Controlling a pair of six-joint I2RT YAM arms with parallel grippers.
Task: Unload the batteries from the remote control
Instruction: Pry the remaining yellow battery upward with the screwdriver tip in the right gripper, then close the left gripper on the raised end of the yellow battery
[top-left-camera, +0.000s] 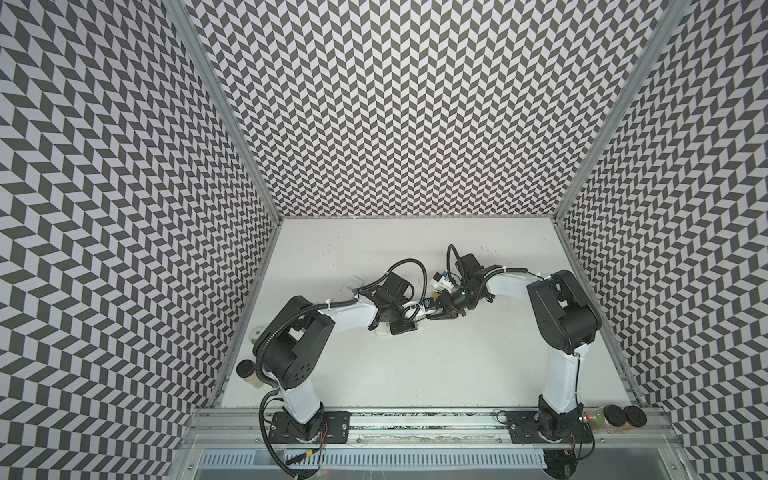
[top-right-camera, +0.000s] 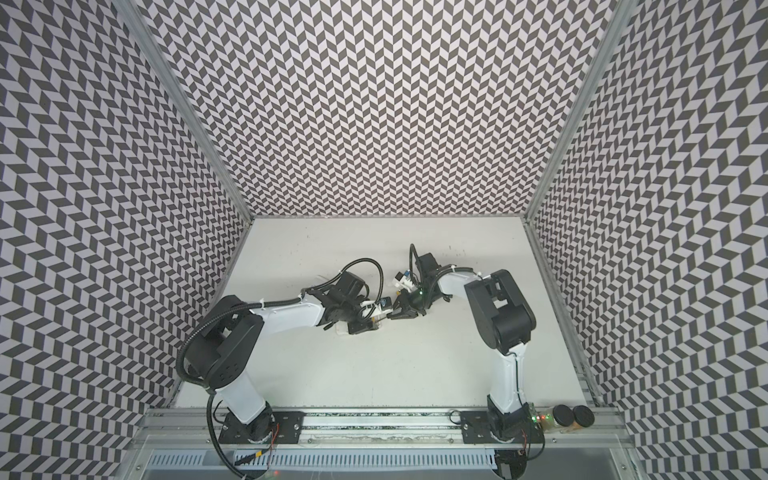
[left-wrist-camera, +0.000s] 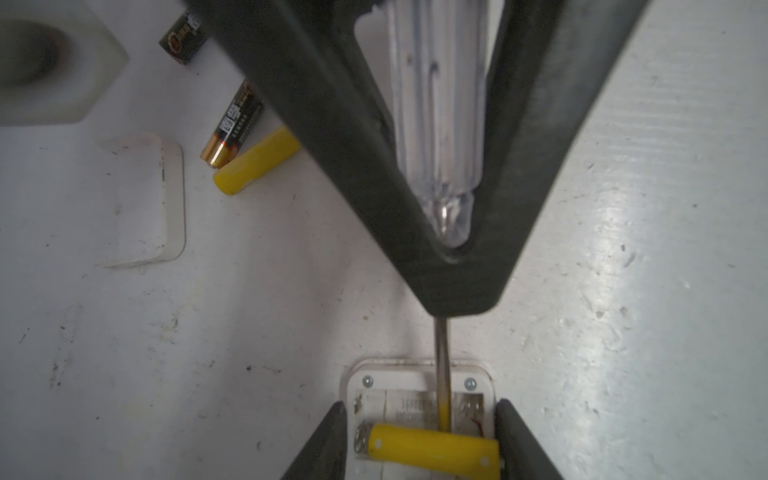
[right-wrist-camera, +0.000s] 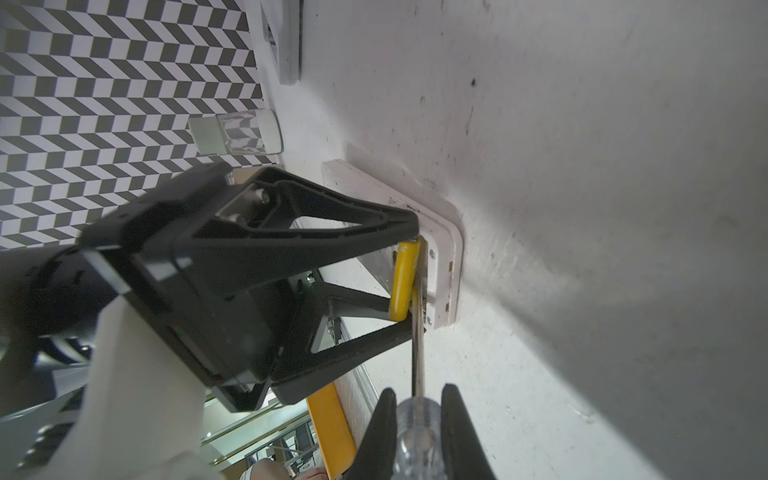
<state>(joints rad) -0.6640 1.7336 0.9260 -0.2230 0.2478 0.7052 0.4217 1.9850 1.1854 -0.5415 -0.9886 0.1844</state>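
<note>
The left gripper (left-wrist-camera: 422, 405) is clamping the remote control (left-wrist-camera: 419, 374) by its 2 sides with the open compartment facing up, probably so the body is not sliding under the prying. The right gripper (right-wrist-camera: 419, 392), closed on the clear handle of the screwdriver (left-wrist-camera: 438, 124), is pushing the shaft across the empty bay against the seated yellow battery (left-wrist-camera: 432, 451), apparently to lever it off its spring. 3 others are lying loose on the table (left-wrist-camera: 623, 249) near the white cover (left-wrist-camera: 145, 199), apart from the work: the loose yellow battery (left-wrist-camera: 255, 162), the black battery (left-wrist-camera: 232, 129) touching it, and the half-hidden black battery (left-wrist-camera: 185, 39).
</note>
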